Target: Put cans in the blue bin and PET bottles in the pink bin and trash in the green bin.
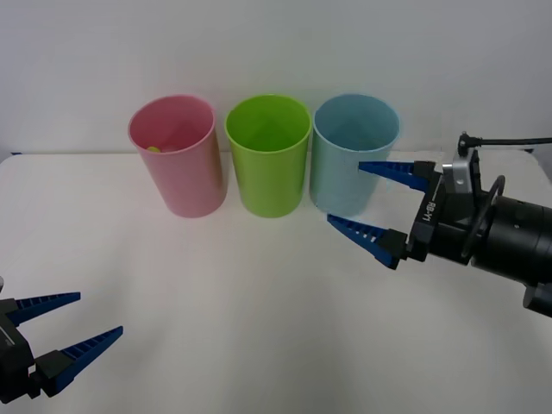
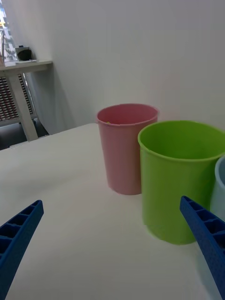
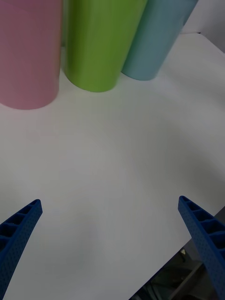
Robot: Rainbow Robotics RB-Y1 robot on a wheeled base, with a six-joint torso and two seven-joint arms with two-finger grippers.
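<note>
Three tall bins stand in a row at the back of the white table (image 1: 224,293): the pink bin (image 1: 177,164), the green bin (image 1: 269,164) and the blue bin (image 1: 349,159). A small yellow-green spot (image 1: 153,148) shows inside the pink bin's rim, probably a PET bottle's cap. No cans or trash are in view on the table. My right gripper (image 1: 345,193) hovers open and empty just in front of the blue bin. Its wrist view looks at the pink bin (image 2: 123,150) and the green bin (image 2: 180,187). My left gripper (image 1: 100,312) rests open and empty at the near left.
A white wall rises right behind the bins. The left wrist view has the three bin bases, pink (image 3: 28,56), green (image 3: 101,47) and blue (image 3: 154,42), with bare tabletop before them and the table's edge (image 3: 187,246). A side desk (image 2: 23,68) stands beyond the table's far end.
</note>
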